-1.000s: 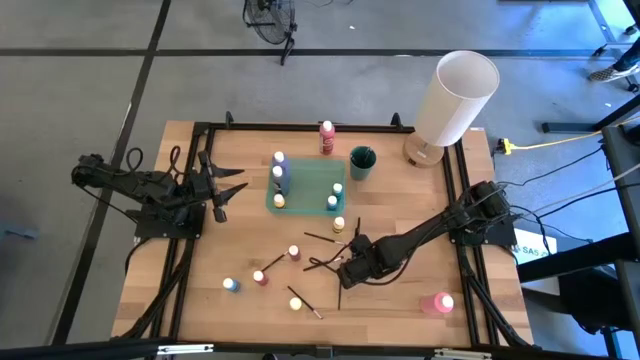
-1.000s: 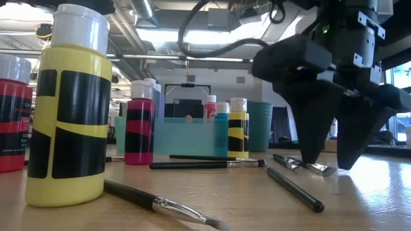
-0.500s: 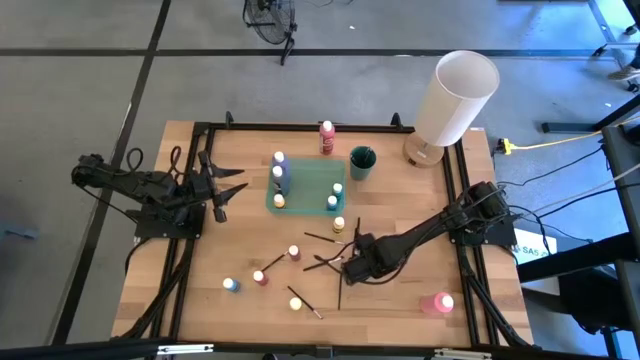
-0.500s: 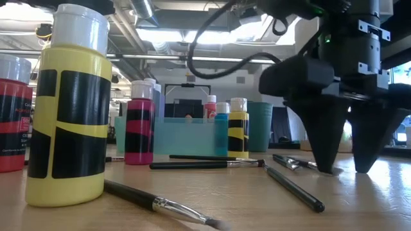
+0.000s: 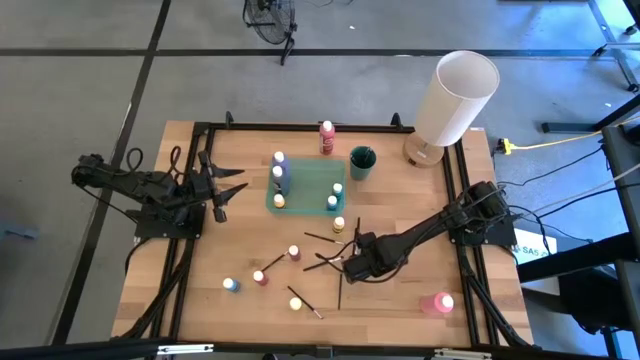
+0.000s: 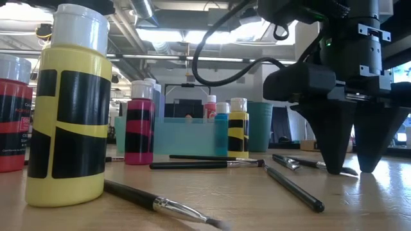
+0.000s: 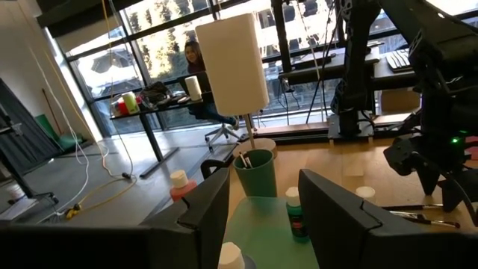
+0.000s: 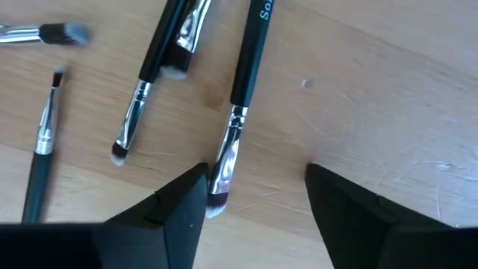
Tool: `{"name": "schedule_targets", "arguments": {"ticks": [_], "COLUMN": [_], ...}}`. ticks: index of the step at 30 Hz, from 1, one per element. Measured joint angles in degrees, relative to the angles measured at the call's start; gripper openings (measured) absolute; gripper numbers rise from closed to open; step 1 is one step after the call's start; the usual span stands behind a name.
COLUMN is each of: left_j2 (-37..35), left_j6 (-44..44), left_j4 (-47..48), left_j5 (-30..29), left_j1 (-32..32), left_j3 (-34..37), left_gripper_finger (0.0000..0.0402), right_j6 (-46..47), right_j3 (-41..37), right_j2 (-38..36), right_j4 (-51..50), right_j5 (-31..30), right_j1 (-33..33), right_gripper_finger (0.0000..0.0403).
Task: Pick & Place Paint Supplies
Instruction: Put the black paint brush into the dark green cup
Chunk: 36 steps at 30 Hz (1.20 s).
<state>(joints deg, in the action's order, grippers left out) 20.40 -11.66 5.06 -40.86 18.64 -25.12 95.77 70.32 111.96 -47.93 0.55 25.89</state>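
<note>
The left gripper (image 5: 232, 192) waits at the left edge of the light wooden table (image 5: 400, 305), off the table top, its two dark fingers parted around nothing and pointing toward the translucent teal plastic tray (image 5: 304, 190). White-capped paint bottles stand in that tray, a purple one (image 5: 279, 161) at its far left corner. Nearer the front, a blue bottle (image 5: 231, 285), a red bottle (image 5: 260, 277) and a yellow bottle (image 5: 295, 303) stand on bare wood, with thin dark-handled brushes (image 5: 310, 264) scattered beside them. A dark green plastic cup (image 5: 361, 161) stands just right of the tray. The right gripper (image 5: 350, 265) is lowered to the table among the brushes, fingers spread with their tips at the wood. One black-handled brush with a silver ferrule (image 8: 237, 104) lies flat, its bristle tip beside one finger (image 8: 168, 213), not pinched. Farther right, a pink bottle (image 5: 438, 303) stands near the front corner.
</note>
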Motion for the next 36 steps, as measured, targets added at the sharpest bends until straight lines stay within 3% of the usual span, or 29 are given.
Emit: {"name": "schedule_targets", "arguments": {"ticks": [18,30,36], "left_j2": [0.0,0.0,0.0], "left_j6": [0.0,0.02,0.02], "left_j4": [-0.02,-0.02,-0.01], "left_j5": [0.0,0.0,0.0], "left_j1": [0.01,0.02,0.02], "left_j3": [0.0,0.0,0.0], "left_gripper_finger": [0.0157,0.0157,0.0157], "right_j6": [-0.15,-1.02,-1.99], "right_j3": [-0.08,-0.08,-0.08], "right_j2": [0.04,0.09,0.07], "right_j4": [0.39,0.93,1.32], "right_j5": [2.11,3.09,3.07], "right_j1": [-0.29,-0.79,-0.79], "right_gripper_finger": [0.0081,0.0015,0.0006]}}
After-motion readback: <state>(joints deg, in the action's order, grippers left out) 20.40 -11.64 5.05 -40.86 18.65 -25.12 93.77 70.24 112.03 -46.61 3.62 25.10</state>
